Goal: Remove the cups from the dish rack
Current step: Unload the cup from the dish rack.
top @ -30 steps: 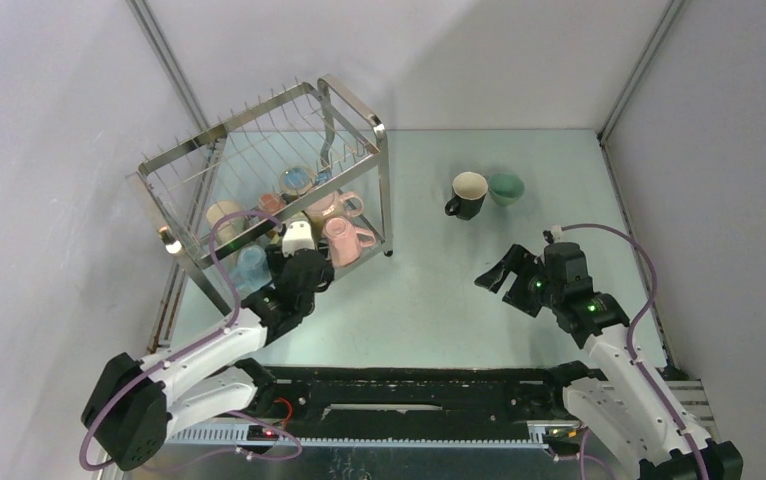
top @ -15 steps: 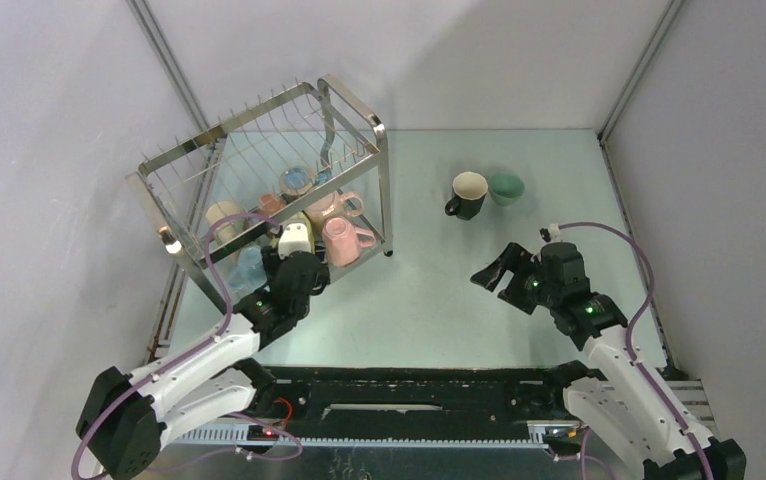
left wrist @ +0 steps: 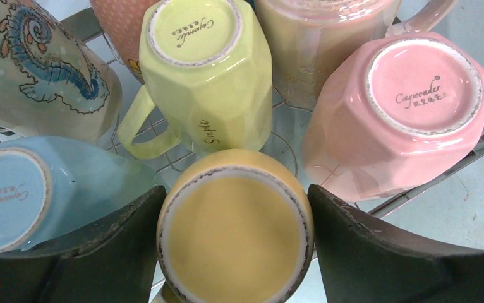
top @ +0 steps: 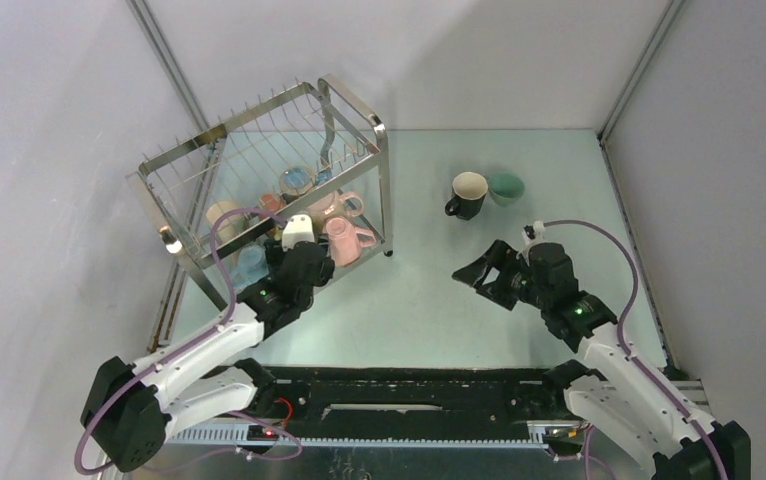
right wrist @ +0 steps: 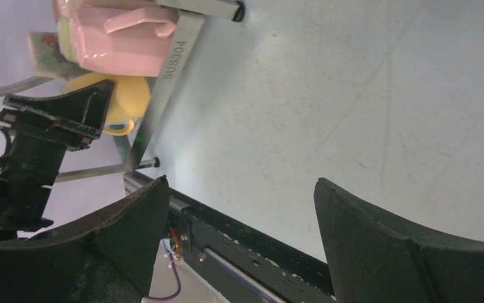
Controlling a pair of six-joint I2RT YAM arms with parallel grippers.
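Two cups are out on the table [top: 429, 300]: one black [top: 467, 195] and one green [top: 506, 187], just beside each other, right of the rack [top: 385, 190].

Seven more show in the left wrist view, all on the rack's lower tier, some with bases toward the camera:
- one yellow [left wrist: 234, 233]
- one lime [left wrist: 208, 82]
- one pink [left wrist: 404, 120]
- one blue [left wrist: 31, 189]
- one seahorse-printed [left wrist: 43, 76]
- one beige [left wrist: 328, 38]
- one salmon, dotted [left wrist: 116, 25]

Others may sit behind the wires; the overhead view is too cluttered for a firm count.

Item in hand: the yellow cup, at the tier's near edge.
- Left gripper [left wrist: 236, 192]: jaws closed on the yellow cup, one finger along each side.
- Right gripper [right wrist: 241, 183]: jaws released, empty, over bare table well apart from the rack.

Handling note, as a judgement:
- Keep the cup centred between the fingers, gripped squarely across its body, since glazed walls look slippery.
- Blue lies just beside one finger and pink just beside the other, so a skewed lift would likely nudge a neighbour.
- Lift clear of the wire before drawing back toward the table.
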